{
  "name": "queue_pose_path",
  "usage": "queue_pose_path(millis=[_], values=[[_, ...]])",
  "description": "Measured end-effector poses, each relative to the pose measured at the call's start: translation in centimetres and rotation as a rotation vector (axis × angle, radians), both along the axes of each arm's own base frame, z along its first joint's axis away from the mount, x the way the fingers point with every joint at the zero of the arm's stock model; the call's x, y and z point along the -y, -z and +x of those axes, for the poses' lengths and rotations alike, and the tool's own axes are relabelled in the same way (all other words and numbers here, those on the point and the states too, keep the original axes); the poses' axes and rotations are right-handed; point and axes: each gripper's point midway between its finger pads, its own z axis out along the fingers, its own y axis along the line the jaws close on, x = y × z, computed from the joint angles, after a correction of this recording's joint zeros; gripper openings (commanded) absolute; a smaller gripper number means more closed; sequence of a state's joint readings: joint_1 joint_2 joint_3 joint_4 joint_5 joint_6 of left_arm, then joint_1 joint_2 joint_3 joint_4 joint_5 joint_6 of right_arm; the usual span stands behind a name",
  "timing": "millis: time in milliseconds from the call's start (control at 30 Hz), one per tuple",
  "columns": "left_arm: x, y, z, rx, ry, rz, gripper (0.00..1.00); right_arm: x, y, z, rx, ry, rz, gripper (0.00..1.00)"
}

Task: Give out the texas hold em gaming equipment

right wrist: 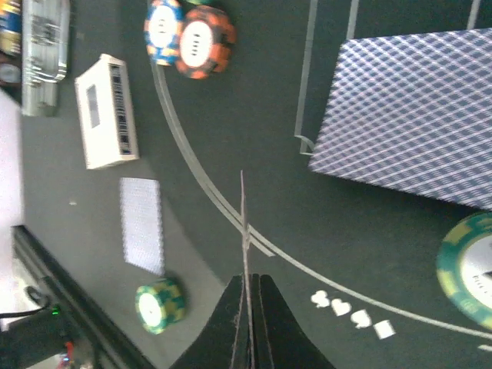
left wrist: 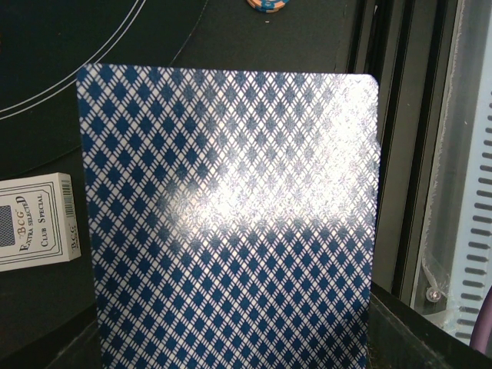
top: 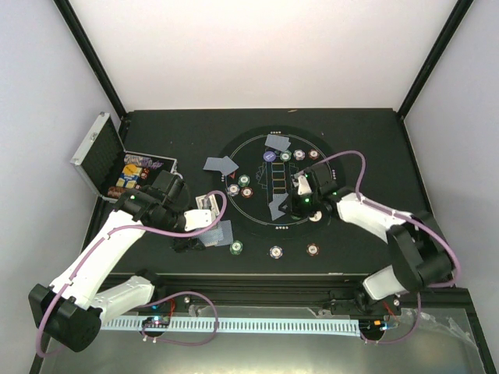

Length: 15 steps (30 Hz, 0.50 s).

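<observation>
Left hand (top: 210,220): I see it clamped on a blue-backed card (left wrist: 231,215), held over the desk (top: 366,148) near the card box (left wrist: 37,221).
Right hand (right wrist: 247,280): fingers together, pinching what looks like a thin card (right wrist: 244,215) edge-on above the mat (top: 253,156).
Chips (top: 246,192): lying on the mat.

The playing card (left wrist: 231,223) carries a blue-and-white diamond lattice, the card box (left wrist: 34,219) is white with black print, the mat (top: 253,212) is black with white lines, the green chip (right wrist: 159,305) has yellow stripes, the orange chip (right wrist: 204,42) dark ones, and the case (top: 95,156) is studded silver.
</observation>
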<state>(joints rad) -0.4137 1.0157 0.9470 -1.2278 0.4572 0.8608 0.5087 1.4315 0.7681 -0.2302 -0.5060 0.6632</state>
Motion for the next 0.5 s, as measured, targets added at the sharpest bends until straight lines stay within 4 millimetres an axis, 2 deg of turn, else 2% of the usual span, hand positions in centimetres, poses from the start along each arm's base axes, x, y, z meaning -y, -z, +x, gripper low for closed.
queue_pose_path(millis=[67, 167, 367, 433, 500], values=[[0.0, 0.0, 0.0, 0.000, 0.000, 0.000, 0.01, 0.4, 1.6, 0.5, -0.033, -0.002, -0.046, 0.01], [0.0, 0.0, 0.0, 0.000, 0.000, 0.000, 0.02, 0.5, 3.0, 1.9, -0.054, -0.009, -0.087, 0.01], [0.0, 0.0, 0.0, 0.001, 0.000, 0.000, 0.02, 1.0, 3.6, 4.2, -0.042, -0.005, -0.112, 0.02], [0.0, 0.0, 0.0, 0.001, 0.000, 0.000, 0.02, 1.2, 3.7, 4.7, -0.038, -0.002, -0.115, 0.06], [0.0, 0.0, 0.0, 0.001, 0.000, 0.000, 0.02, 1.6, 3.9, 5.0, -0.039, 0.000, -0.122, 0.14]])
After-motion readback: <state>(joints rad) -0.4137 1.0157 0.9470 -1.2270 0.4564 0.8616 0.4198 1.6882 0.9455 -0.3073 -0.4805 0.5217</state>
